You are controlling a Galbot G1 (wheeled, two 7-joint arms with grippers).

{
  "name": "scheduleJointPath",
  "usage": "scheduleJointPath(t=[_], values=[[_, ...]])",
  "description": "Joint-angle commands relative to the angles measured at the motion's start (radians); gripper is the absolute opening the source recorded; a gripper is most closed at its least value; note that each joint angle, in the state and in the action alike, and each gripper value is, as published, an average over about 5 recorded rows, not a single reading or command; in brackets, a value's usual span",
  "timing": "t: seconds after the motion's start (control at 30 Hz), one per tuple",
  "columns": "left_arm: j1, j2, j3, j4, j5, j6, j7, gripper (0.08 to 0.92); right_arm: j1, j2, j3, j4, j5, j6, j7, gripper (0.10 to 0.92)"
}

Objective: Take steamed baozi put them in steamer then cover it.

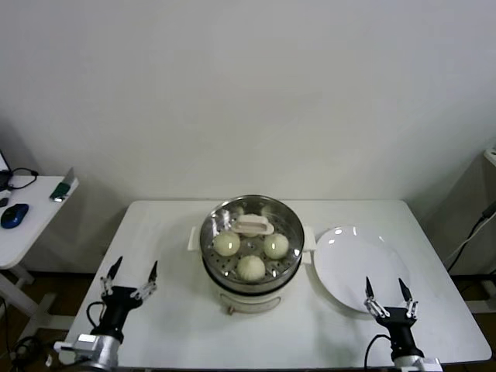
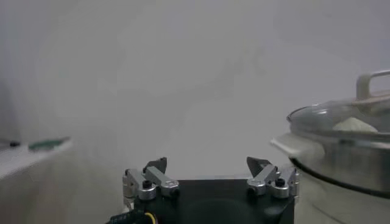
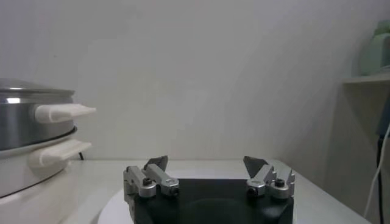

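Buns (image 1: 250, 266) sit inside the steamer (image 1: 288, 262), three plainly visible through the glass; a fourth may hide under the lid handle, cannot confirm. Lid (image 1: 232, 211) is seated on the steamer rim, its cream bar handle (image 1: 253, 225) roughly central. Plate (image 1: 353, 263) lies bare just beside the steamer, on the robot's right. Steamer stands mid-table (image 1: 170, 225), on its cream base.

Left gripper (image 1: 131, 280) hangs at the near-left edge of the table, fingers spread wide, holding nothing, well apart from the steamer. Right gripper (image 1: 390, 294) hangs over the near edge of the plate, fingers likewise spread and empty. Left wrist view shows the lid's glass dome (image 2: 332, 115) closed down over a bun, with no gap apparent.

Judgement: loading and covering both look done; the task appears to be at its end state, arms withdrawn to a rest pose. Next move calls for nothing beyond keeping clear of the pot. If a check were wanted, it would be lid seating all round the rim, which the far side does not show clearly.
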Motion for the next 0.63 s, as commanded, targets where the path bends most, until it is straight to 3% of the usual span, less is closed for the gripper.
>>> scheduleJointPath(t=[0.03,0.63], values=[[0.034,0.019,-0.006,0.132,-0.203,-0.137,0.038,0.823,-0.003,-0.001,0.0,0.007,0.0,-0.002,0.001,0.823],[0.045,0.009,0.009,0.119,-0.169,-0.142,0.035,0.823,-0.002,0.003,-0.003,0.006,-0.002,-0.001,-0.001,0.823]])
